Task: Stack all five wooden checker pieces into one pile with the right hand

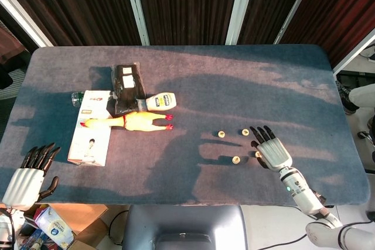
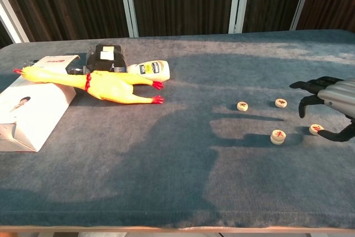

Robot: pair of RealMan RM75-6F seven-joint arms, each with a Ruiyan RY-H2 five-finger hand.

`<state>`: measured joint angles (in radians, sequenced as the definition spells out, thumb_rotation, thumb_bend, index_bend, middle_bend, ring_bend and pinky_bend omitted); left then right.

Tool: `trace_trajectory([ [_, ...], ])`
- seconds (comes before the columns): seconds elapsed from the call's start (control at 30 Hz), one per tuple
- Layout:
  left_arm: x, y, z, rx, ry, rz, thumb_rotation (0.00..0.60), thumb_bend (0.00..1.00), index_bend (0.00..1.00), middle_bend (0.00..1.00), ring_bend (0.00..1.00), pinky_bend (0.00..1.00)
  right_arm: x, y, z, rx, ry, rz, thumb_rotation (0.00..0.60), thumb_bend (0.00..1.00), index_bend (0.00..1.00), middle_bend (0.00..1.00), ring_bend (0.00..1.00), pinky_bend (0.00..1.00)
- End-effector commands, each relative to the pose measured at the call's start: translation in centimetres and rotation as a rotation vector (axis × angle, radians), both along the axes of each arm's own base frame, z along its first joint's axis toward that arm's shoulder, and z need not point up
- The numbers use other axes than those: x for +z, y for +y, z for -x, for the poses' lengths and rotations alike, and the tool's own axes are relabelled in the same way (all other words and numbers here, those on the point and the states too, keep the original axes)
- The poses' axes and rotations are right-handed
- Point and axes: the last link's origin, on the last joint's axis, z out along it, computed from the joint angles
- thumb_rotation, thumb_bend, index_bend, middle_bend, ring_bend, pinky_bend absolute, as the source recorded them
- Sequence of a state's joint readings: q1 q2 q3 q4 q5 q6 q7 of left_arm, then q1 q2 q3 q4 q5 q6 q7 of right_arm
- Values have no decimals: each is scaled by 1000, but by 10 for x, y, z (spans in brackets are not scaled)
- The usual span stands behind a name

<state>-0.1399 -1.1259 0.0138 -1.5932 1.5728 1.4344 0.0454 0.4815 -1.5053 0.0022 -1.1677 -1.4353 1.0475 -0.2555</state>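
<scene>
The right robot hand (image 2: 333, 101) is down at table level, spread, holding nothing; four checkers (image 2: 277, 136) are lying around its 9 o'clock side.

Each hand has a silver-grey ribbed back and black fingers. The right hand (image 1: 272, 149) joins a silver forearm; the left hand (image 1: 27, 178) looks alike.

Both robot hands (image 1: 272, 153) (image 1: 26, 180) empty, fingers spread.
</scene>
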Motion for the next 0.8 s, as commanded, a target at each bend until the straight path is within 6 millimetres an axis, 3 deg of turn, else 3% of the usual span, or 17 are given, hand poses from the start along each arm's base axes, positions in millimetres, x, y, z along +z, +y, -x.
trace_trajectory([
  [0.03,0,0,0,1,2,1,600,478,0,0,0,0,-2,0,8,-25,-3,-6,600,485,493,34,0,0],
  [0.8,0,0,0,0,3,0,600,478,0,0,0,0,-3,7,11,-11,-25,-13,600,484,511,34,0,0],
])
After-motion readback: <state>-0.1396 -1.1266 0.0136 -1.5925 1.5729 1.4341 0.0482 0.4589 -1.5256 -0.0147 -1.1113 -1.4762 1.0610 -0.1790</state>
